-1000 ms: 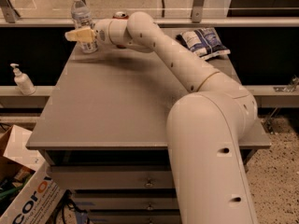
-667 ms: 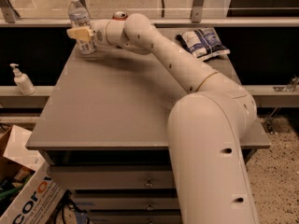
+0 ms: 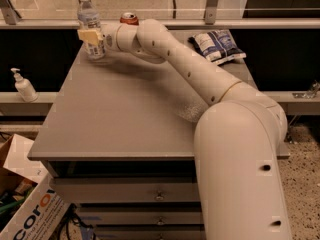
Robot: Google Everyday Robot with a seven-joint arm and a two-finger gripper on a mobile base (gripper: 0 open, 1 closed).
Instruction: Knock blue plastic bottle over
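Note:
The blue plastic bottle (image 3: 88, 19) stands upright at the table's far left corner, clear with a white cap and a blue-and-white label. My gripper (image 3: 90, 36) is at the end of the outstretched white arm, right against the bottle's lower half, with its yellowish tip across the front of the label. The bottle's middle is partly hidden behind the gripper.
A red soda can (image 3: 129, 18) stands just behind the arm's wrist. A blue-white snack bag (image 3: 217, 45) lies at the far right of the grey table (image 3: 120, 114). A white pump bottle (image 3: 22, 86) stands on a ledge at left. A cardboard box (image 3: 25, 204) sits on the floor.
The gripper has shifted only slightly at the bottle. The bottle still stands upright in the same spot.

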